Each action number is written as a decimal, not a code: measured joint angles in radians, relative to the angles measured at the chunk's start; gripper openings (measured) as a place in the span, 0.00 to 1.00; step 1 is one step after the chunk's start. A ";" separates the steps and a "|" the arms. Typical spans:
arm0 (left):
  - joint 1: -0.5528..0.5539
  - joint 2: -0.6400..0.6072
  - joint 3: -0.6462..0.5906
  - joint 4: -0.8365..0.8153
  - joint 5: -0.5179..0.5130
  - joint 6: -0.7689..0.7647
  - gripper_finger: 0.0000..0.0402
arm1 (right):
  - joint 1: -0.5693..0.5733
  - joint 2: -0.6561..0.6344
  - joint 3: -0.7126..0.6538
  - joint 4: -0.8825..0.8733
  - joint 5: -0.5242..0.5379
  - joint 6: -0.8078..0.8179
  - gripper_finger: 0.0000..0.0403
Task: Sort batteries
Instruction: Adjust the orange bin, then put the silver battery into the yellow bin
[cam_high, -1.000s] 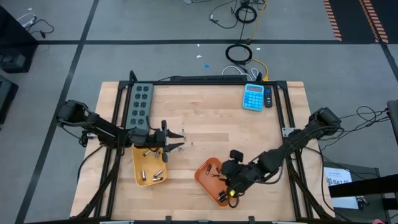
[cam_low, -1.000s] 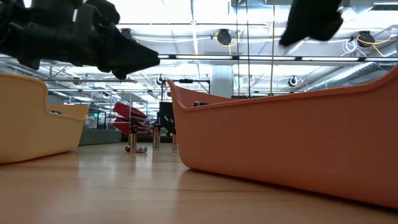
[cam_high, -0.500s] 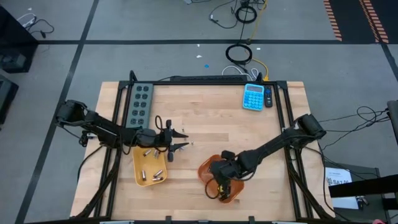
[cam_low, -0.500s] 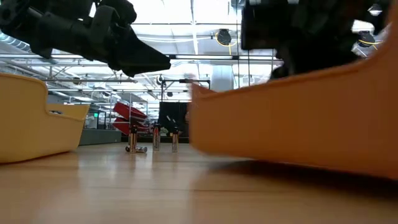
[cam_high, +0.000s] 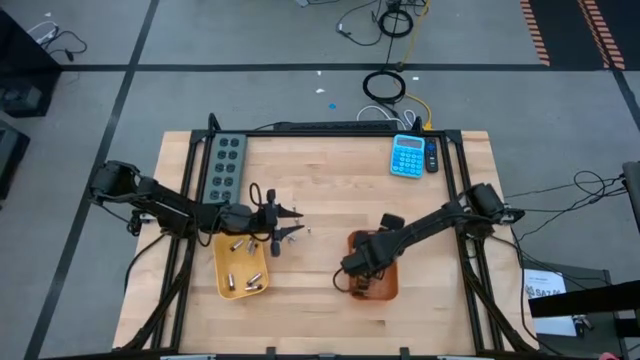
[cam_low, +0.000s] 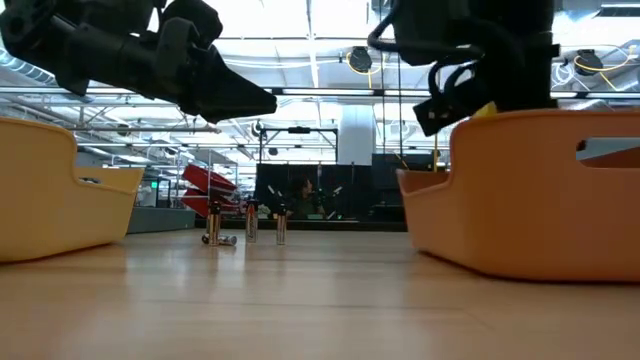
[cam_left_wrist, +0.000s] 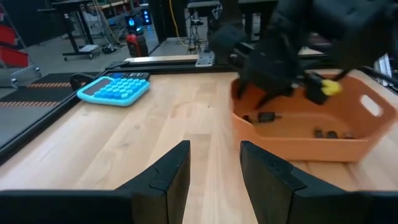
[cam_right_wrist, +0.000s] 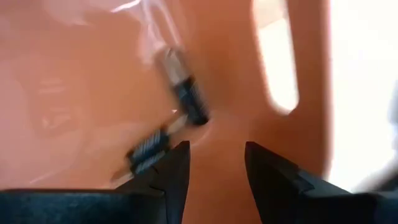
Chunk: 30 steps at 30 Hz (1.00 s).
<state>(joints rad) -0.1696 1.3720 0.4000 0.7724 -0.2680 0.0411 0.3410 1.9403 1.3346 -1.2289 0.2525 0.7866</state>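
Note:
Several small batteries (cam_low: 250, 222) stand upright on the wooden table, with one lying beside them; in the high view they (cam_high: 301, 224) are right of the yellow tray (cam_high: 222, 285). More cells lie in the yellow tray. My left gripper (cam_high: 286, 228) hovers open above the table between that tray and the standing cells. My right gripper (cam_high: 357, 275) is open and reaches down into the orange tray (cam_high: 388, 290). Two dark-and-silver cells (cam_right_wrist: 186, 99) lie on the tray floor ahead of the right gripper's fingers. My right gripper's open fingers (cam_right_wrist: 171, 171) point down into the orange tray near its end wall with the handle slot (cam_right_wrist: 277, 68). Whether they touch the floor or wall I cannot tell. The tray sits flat on the table.
A blue calculator (cam_high: 408, 155) lies at the far right corner and a grey power strip (cam_high: 226, 165) along the far left edge. The black table frame runs down both sides. Bare wood lies between the two trays.
The orange tray has slid toward the right and far side and turned about, from lying slanted to standing square with the table. My right gripper came down into it from above and swung round. My left gripper has drifted slightly toward the right, staying open.

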 joint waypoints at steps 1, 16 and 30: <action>0.000 0.000 0.000 0.001 0.000 0.001 0.37 | -0.007 -0.004 0.000 -0.013 0.019 -0.005 0.36; 0.052 -0.218 0.122 -0.598 0.095 -0.089 0.37 | 0.183 -0.286 -0.032 0.182 0.314 0.044 0.36; 0.256 -0.096 0.310 -0.980 0.367 -0.010 0.37 | -0.062 -0.639 -0.568 1.184 0.509 -0.524 0.21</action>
<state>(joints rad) 0.0868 1.2757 0.7102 -0.2075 0.0994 0.0313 0.2790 1.3012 0.7663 -0.0449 0.7613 0.2624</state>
